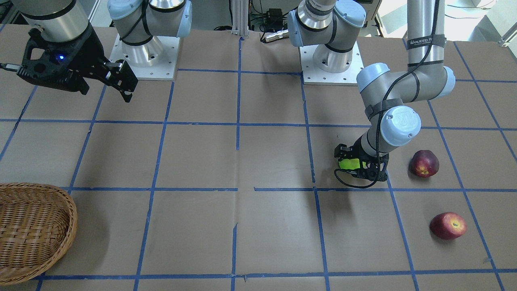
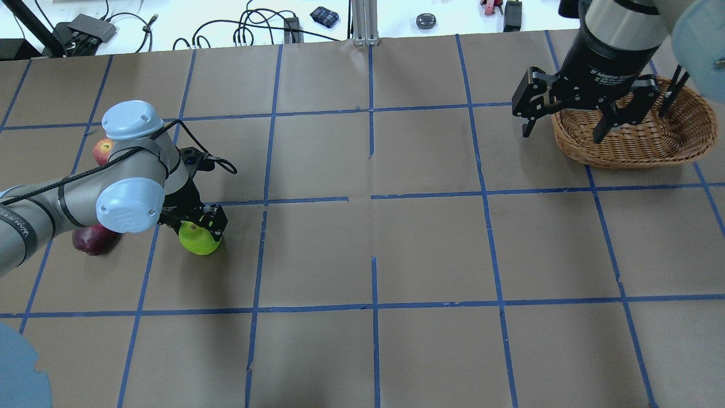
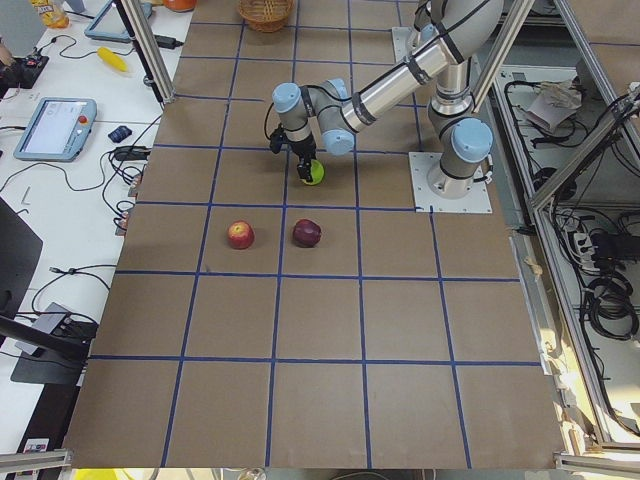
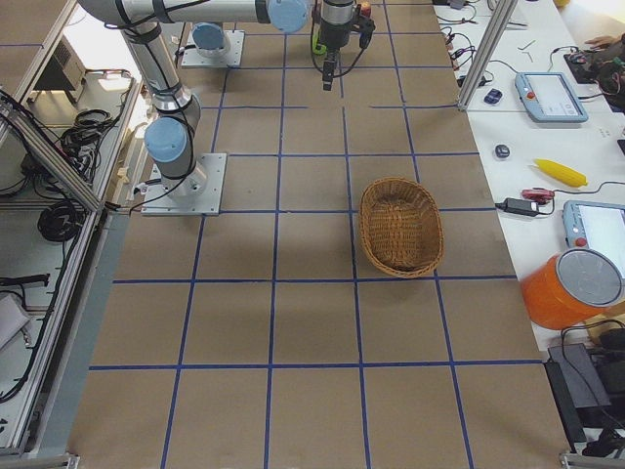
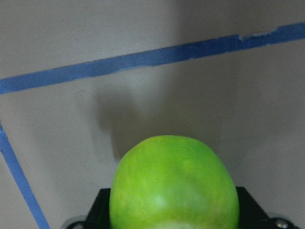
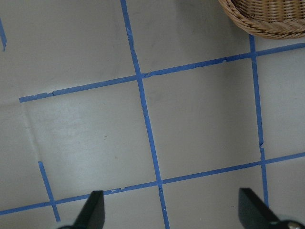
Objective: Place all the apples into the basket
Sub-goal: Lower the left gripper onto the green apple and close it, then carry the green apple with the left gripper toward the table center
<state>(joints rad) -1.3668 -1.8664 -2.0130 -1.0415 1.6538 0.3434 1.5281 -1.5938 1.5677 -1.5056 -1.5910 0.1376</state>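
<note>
My left gripper (image 2: 199, 225) is closing on the lime green apple (image 2: 198, 241), low over the table; that apple (image 5: 174, 186) fills the lower middle of the left wrist view. The dark maroon apple (image 1: 424, 163) lies just beside the left arm. The lighter red apple (image 1: 448, 225) sits further out on the same side. The wicker basket (image 2: 634, 148) stands at the opposite end of the table with nothing showing inside. My right gripper (image 2: 562, 134) hangs open and empty short of the basket's inner edge; its fingertips (image 6: 93, 207) frame bare table.
Blue tape lines divide the brown table into squares. Both arm bases (image 1: 141, 52) are bolted at the robot's edge. Cables and small devices (image 2: 255, 28) lie on the white bench beyond the far edge. An orange container (image 4: 571, 288) stands on the side bench.
</note>
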